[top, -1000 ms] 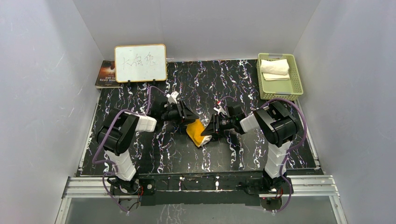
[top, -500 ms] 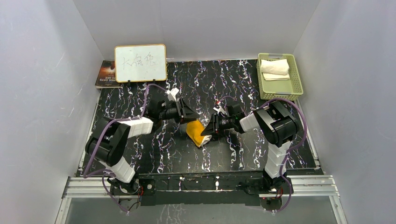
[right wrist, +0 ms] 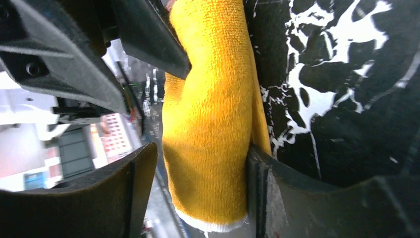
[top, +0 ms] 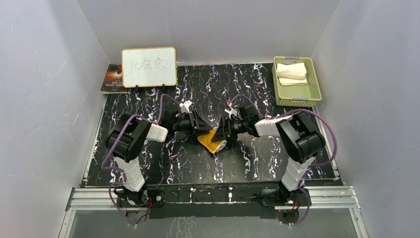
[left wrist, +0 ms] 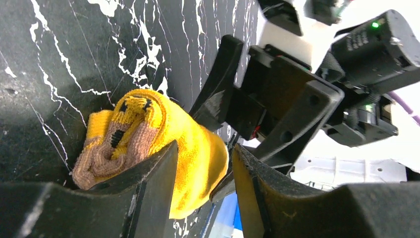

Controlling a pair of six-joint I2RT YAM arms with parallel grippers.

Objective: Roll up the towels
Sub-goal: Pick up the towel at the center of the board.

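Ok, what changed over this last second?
The right gripper edged away from the bases and closer to the left gripper, its elbow swinging outward. The left elbow swung out sideways, then came back. The orange towel stayed put between both grippers. The whiteboard and basket did not move.

Orange-yellow towel (top: 212, 140) rolled, brownish end showing, table (top: 163, 158) centre; cream-white towel (top: 291, 71) folded in basket (top: 314, 84).
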